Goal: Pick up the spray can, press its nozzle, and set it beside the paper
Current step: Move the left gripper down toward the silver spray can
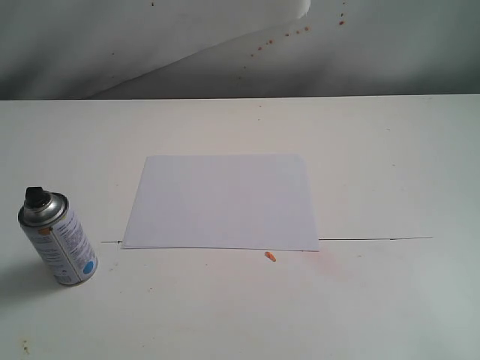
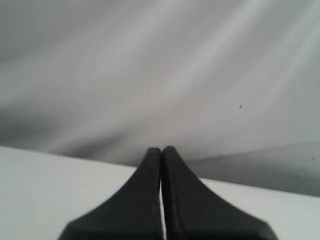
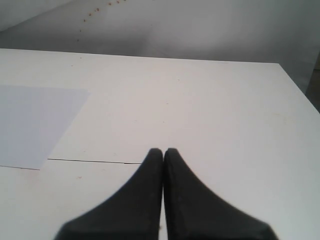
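Note:
The spray can [image 1: 58, 238] stands upright at the table's front left, silver shoulder up, white label with a blue dot. Its black nozzle [image 1: 34, 196] sits on top. The white paper [image 1: 223, 201] lies flat in the middle of the table, its corner also showing in the right wrist view as paper [image 3: 35, 125]. Neither arm appears in the exterior view. My left gripper [image 2: 161, 150] is shut with nothing in it, facing the grey backdrop above the table edge. My right gripper [image 3: 163, 151] is shut and empty, over bare table to the right of the paper.
A thin black line [image 1: 375, 240] runs along the table [image 1: 390, 165] from the paper's front edge to the right. A small orange speck [image 1: 270, 256] lies just in front of the paper. A grey backdrop with reddish spots [image 1: 289, 31] hangs behind the table.

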Motion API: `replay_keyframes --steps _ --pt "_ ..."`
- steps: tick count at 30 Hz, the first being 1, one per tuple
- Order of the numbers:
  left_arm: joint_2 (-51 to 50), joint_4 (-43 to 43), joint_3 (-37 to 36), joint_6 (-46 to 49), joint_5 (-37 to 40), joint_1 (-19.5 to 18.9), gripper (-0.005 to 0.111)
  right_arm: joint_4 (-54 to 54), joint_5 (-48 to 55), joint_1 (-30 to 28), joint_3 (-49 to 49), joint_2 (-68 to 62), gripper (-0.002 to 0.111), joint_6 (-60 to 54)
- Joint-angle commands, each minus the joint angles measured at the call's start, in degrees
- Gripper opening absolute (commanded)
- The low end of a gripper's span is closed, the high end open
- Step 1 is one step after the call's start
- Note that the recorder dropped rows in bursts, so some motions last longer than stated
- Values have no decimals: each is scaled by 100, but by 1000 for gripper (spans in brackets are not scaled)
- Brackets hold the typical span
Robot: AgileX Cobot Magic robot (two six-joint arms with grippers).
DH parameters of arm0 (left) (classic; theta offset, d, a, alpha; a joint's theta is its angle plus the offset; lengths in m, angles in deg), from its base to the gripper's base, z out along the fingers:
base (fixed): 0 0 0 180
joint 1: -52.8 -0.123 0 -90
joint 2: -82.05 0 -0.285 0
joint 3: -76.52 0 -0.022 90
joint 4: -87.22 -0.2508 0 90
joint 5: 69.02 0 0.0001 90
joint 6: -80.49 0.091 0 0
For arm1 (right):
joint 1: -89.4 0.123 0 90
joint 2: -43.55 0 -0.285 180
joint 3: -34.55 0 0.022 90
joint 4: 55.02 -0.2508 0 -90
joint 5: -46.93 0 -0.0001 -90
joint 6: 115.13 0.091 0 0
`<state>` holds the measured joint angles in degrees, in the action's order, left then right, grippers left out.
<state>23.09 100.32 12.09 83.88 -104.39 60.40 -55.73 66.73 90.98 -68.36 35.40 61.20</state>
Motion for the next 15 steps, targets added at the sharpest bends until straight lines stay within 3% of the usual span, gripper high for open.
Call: replay_keyframes --steps 1,8,15 --pt "-606 -40 -447 -385 -161 36 0 71 -23 -42 14 37 0 -17" --pt "-1644 -923 -858 -885 -338 36 0 71 -23 -42 14 37 0 -17" --pt "-2079 -2194 -1279 -1401 -1799 36 0 71 -23 -42 14 37 0 -17"
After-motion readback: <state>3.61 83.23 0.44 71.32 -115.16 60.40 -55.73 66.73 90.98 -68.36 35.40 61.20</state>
